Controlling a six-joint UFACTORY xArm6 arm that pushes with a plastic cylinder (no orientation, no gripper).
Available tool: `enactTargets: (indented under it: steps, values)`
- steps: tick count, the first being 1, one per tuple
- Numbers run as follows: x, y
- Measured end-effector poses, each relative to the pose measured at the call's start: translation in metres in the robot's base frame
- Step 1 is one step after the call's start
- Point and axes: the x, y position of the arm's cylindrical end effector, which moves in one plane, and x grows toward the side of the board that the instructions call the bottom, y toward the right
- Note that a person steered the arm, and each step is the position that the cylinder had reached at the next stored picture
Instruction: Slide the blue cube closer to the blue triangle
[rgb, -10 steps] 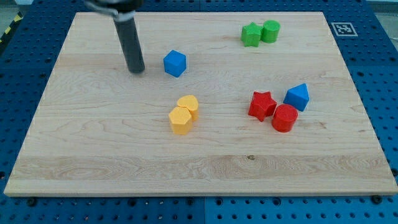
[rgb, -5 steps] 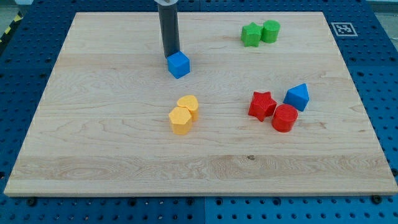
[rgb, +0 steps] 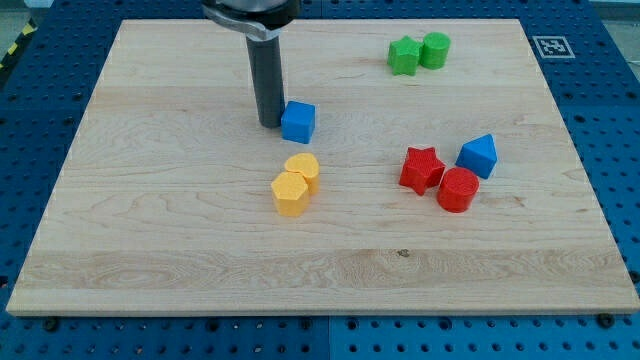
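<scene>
**Blue cube against my tip, triangle well off to the right**

The blue cube (rgb: 298, 121) sits touching the right side of my tip (rgb: 270, 124). There is no claw, only the bare rod, holding nothing. The rod's mount is cut off by the view's upper edge. The blue triangle (rgb: 479, 155) lies well to the tip's right, slightly lower, beside a red star (rgb: 422, 168) and red cylinder (rgb: 458, 190). Two yellow blocks (rgb: 296, 183) sit just below the tip; two green blocks (rgb: 419, 53) upper right on the tabletop (rgb: 150, 240).
</scene>
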Motion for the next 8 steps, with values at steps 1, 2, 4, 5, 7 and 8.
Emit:
enactTargets:
  steps: [1,2,4,5,7,8]
  values:
    - [0.005,0.003]
    - [-0.011,0.024]
    - [0.032,0.080]
    - [0.033,0.121]
    - [0.022,0.172]
    - [0.013,0.170]
